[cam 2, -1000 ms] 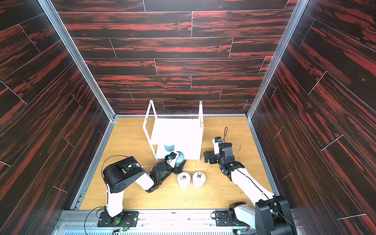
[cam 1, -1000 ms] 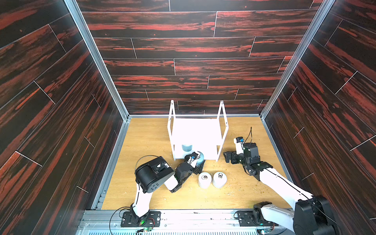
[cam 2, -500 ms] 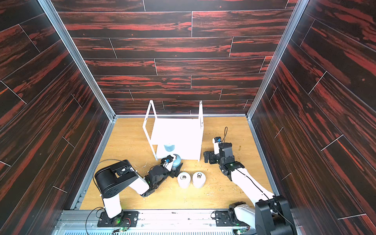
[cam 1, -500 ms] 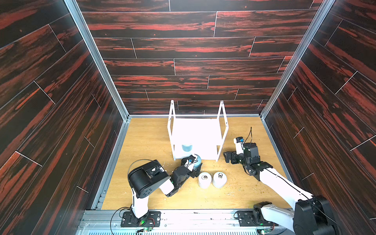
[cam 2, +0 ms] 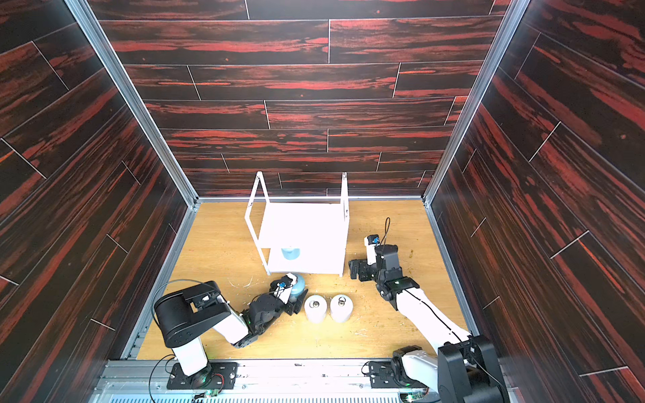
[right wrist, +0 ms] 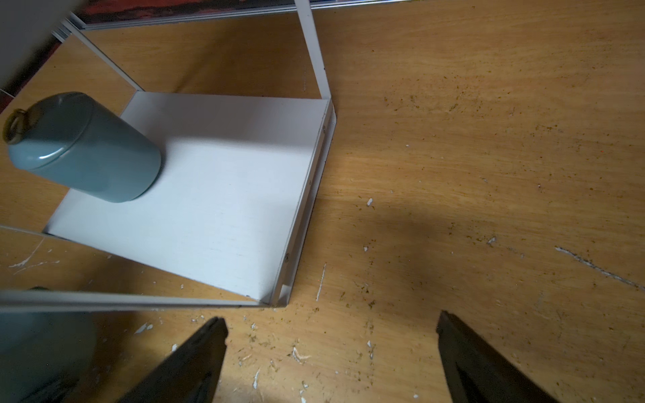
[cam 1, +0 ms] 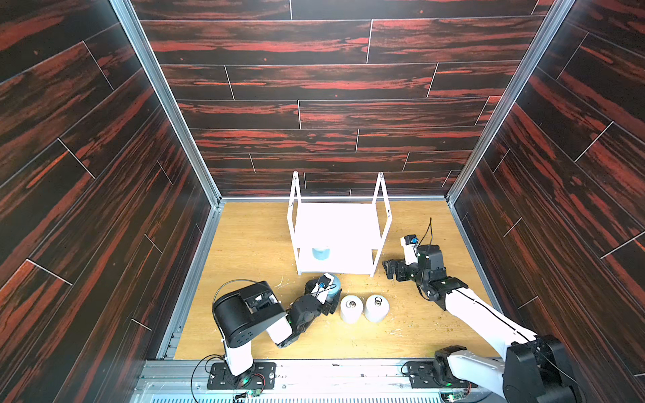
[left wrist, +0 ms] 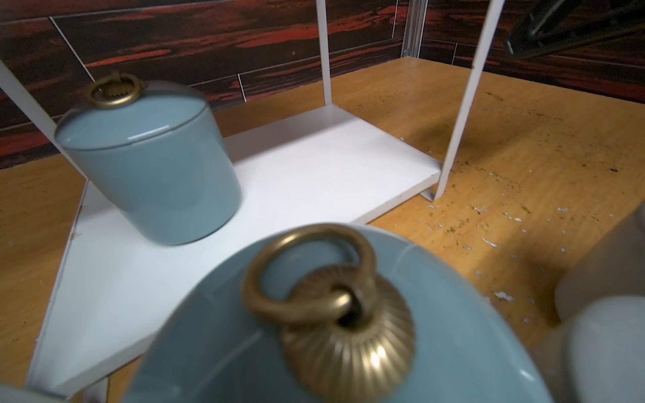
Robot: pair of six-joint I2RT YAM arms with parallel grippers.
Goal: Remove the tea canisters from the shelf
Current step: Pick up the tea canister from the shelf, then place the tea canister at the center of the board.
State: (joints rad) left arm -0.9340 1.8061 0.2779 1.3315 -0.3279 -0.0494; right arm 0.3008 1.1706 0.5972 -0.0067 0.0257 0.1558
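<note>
**Grip hidden behind blue glaze**

The left pincer (cam 1: pixel 331 290), tips hidden, clamps a glossy blue canister (cam 1: pixel 336 279) just before the white shelf (cam 1: pixel 338 223); its ribbed brass ring (left wrist: pixel 314 275) blurs. A second blue canister (cam 1: pixel 320 253) sits on the lower board (left wrist: pixel 314 167). Two white canisters (cam 1: pixel 350 308) stand on the wooden bench (cam 1: pixel 251 244). The right pincer (right wrist: pixel 331 349) gapes, empty.

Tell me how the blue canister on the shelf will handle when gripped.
The canister looks glossy and glazed, so a grip may slip on it. It seems ceramic: probably heavy for its size and chippable. A seam shows under the lid, so pulling the ring would likely lift only the lid.
</note>
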